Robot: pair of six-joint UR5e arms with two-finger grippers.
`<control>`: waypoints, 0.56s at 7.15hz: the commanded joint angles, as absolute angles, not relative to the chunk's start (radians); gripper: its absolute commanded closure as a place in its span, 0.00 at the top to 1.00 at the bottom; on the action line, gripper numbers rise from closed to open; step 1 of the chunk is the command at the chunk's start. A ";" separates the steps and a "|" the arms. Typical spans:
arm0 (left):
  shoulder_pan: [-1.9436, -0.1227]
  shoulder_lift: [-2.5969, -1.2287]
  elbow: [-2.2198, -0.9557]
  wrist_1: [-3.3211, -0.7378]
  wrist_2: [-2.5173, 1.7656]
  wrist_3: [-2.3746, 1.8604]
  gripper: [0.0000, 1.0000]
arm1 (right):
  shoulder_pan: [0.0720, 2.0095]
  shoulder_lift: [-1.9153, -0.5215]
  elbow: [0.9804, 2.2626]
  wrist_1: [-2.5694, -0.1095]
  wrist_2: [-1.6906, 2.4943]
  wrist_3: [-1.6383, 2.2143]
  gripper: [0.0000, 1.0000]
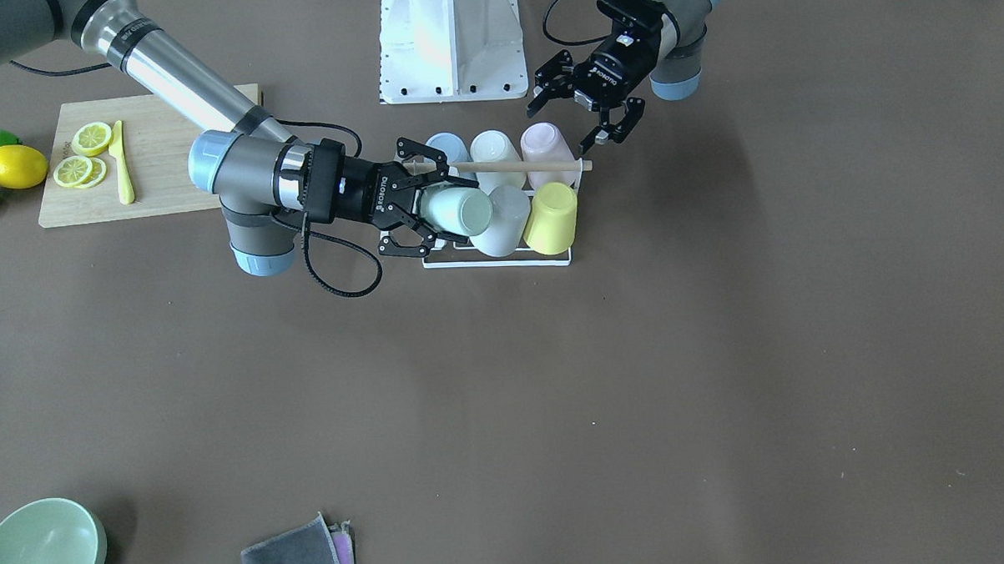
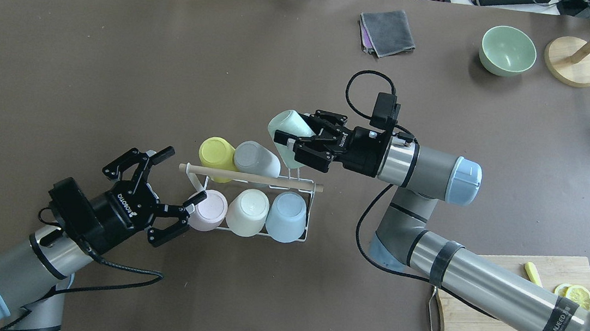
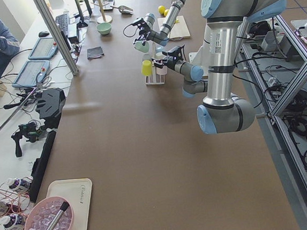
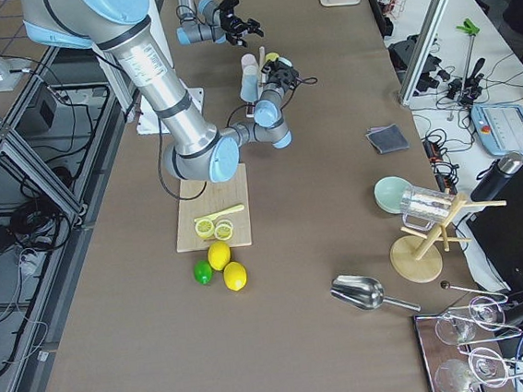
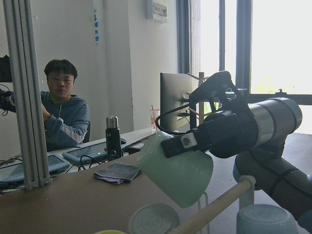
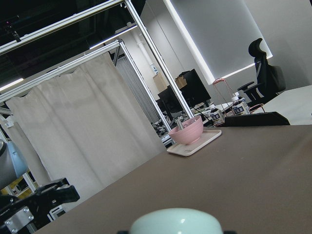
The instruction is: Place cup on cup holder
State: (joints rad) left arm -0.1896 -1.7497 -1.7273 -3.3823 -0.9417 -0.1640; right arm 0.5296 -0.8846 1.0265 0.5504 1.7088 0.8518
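The cup holder (image 2: 298,185), a white wire rack with a wooden rod on top, stands mid-table and also shows in the front view (image 1: 501,263). It carries a yellow cup (image 2: 215,151), a grey cup (image 2: 254,158), a pink cup (image 2: 208,210), a cream cup (image 2: 247,212) and a blue cup (image 2: 285,216). My right gripper (image 2: 298,135) is shut on a mint green cup (image 2: 288,126), held tilted over the rack's end beside the grey cup; the cup also shows in the front view (image 1: 462,212). My left gripper (image 2: 184,176) is open and empty at the rack's other end, by the pink cup.
A wooden cutting board (image 1: 163,152) with lemon slices and a yellow knife lies by the right arm, with lemons (image 1: 14,165) beside it. A green bowl (image 2: 507,49), a grey cloth (image 2: 388,30) and a wooden stand (image 2: 574,66) sit at the far edge.
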 commanded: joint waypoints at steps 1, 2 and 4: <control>-0.312 -1.674 -1.828 -3.271 -0.965 -0.169 0.97 | 0.522 -0.893 1.028 0.575 1.709 0.851 0.00; -0.407 -1.671 -1.835 -3.164 -1.020 -0.192 0.97 | 0.519 -0.893 1.026 0.578 1.709 0.851 0.00; -0.622 -1.669 -1.841 -2.881 -1.260 -0.348 0.97 | 0.518 -0.894 1.026 0.578 1.706 0.859 0.00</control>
